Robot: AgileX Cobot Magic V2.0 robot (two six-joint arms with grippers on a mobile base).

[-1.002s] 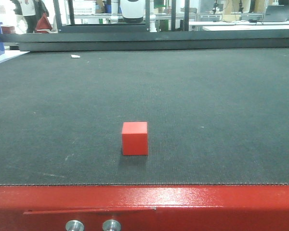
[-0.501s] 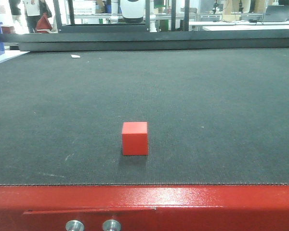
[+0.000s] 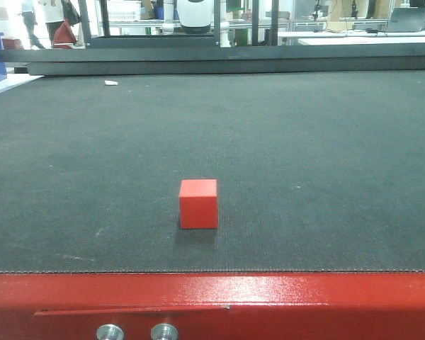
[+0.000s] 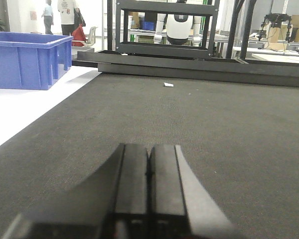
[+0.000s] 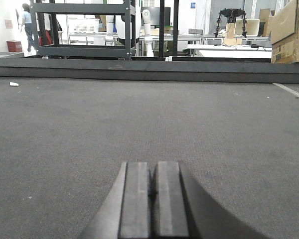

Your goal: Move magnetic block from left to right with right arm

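Note:
The magnetic block (image 3: 198, 203), a small plain red cube, rests on the dark mat (image 3: 304, 142) near its front edge, slightly left of centre in the front view. No gripper shows in that view. In the left wrist view my left gripper (image 4: 149, 147) is shut, its two black fingers pressed together with nothing between them, well above the mat. In the right wrist view my right gripper (image 5: 153, 164) is likewise shut and empty above the mat. Neither wrist view shows the block.
A red metal rail (image 3: 212, 304) borders the mat's front. A dark raised bar (image 3: 219, 60) closes the far edge. A blue bin (image 4: 27, 59) stands off the mat to the left, a cardboard box (image 5: 289, 32) far right, and a small white scrap (image 3: 110, 83) lies far left.
The block and both grippers have not moved. Only people in the far background have shifted.

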